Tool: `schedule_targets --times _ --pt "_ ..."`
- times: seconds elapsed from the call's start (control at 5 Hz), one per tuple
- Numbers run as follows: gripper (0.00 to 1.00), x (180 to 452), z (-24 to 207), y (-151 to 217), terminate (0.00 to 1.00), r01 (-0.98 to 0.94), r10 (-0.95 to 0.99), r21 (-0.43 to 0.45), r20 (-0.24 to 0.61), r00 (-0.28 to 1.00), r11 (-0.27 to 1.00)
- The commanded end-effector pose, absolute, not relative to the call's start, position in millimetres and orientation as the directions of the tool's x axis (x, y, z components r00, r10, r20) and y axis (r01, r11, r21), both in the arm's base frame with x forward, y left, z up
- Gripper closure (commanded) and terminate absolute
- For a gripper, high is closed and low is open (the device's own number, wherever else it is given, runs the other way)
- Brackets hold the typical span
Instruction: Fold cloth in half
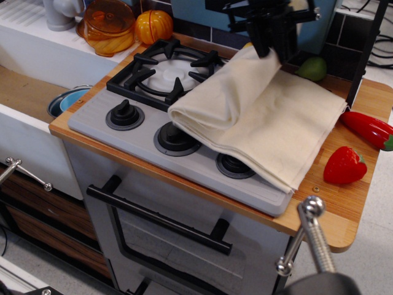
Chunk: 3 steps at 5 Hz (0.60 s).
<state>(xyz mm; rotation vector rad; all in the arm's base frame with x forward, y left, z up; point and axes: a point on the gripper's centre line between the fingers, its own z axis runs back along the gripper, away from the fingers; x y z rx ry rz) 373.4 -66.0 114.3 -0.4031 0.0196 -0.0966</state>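
The cream cloth [264, 123] lies on the right half of the grey toy stovetop [98, 114], its left part folded over to the right so a rounded fold edge runs from the middle knob up toward the back. My black gripper [265, 49] is above the cloth's back edge, shut on the lifted corner of the cloth, which drapes down from it. The black burner grate [172, 64] on the left is uncovered.
An orange pumpkin [153, 26] and an orange lidded bowl [109, 24] stand at the back left. A green fruit [313, 67], red pepper [368, 129] and red strawberry [345, 165] lie on the wooden counter [344, 209] at right. A sink with blue dishes [67, 98] is at left.
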Motion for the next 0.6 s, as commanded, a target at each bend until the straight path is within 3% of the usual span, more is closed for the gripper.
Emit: schedule_targets --times 0.0,0.2,0.4 --pt "0.0 375.6 148.9 -65.2 0.0 0.132 -0.104 -0.382 0.093 0.99 0.915" --pt "0.0 375.6 148.9 -65.2 0.0 0.132 -0.104 -0.382 0.093 0.99 0.915" --pt "0.0 375.6 148.9 -65.2 1.0 0.132 -0.104 -0.382 0.093 0.99 0.915"
